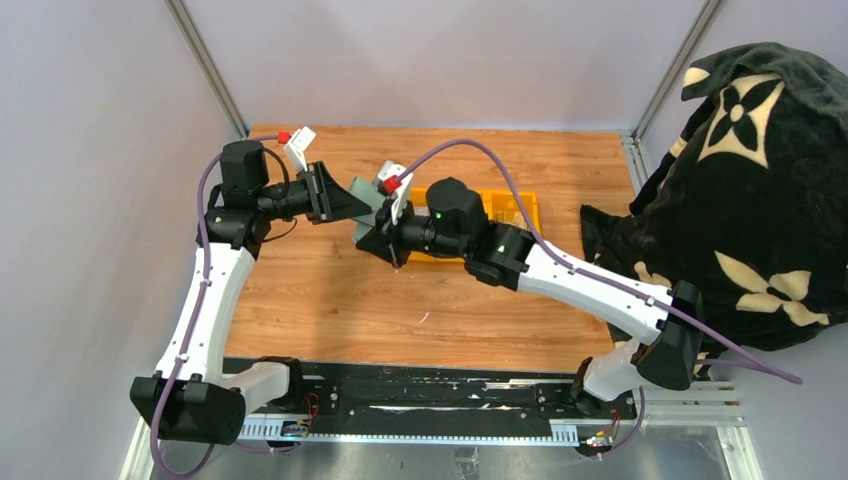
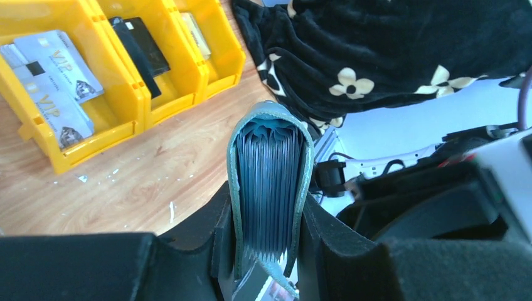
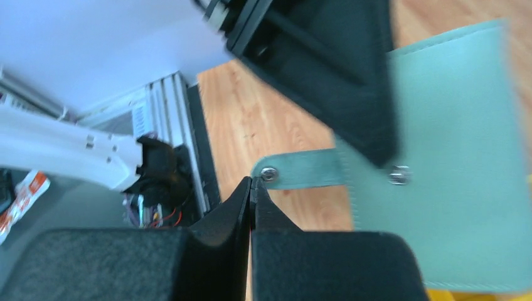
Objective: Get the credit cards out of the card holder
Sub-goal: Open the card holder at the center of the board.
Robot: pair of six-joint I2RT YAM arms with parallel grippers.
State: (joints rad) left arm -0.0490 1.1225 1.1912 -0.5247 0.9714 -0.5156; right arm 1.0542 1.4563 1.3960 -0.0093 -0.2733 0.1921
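The sage-green card holder [image 1: 367, 203] hangs in the air, clamped edge-on between my left gripper's [image 2: 268, 210] fingers; its dark accordion pockets [image 2: 270, 157] fan toward the camera. My right gripper [image 3: 252, 183] is shut, its tips touching the end of the holder's snap strap [image 3: 301, 170]; I cannot tell whether it pinches the strap. The holder's flat green face [image 3: 452, 157] fills the right of the right wrist view. Credit cards lie in the yellow bin: silver-grey VIP cards [image 2: 53, 81], a black card [image 2: 141, 50] and a tan card [image 2: 197, 34].
The yellow three-compartment bin [image 1: 522, 205] stands on the wooden table behind my right arm, and its front wall shows in the left wrist view [image 2: 94, 141]. A black blanket with cream flowers [image 1: 750, 200] is heaped at the table's right edge.
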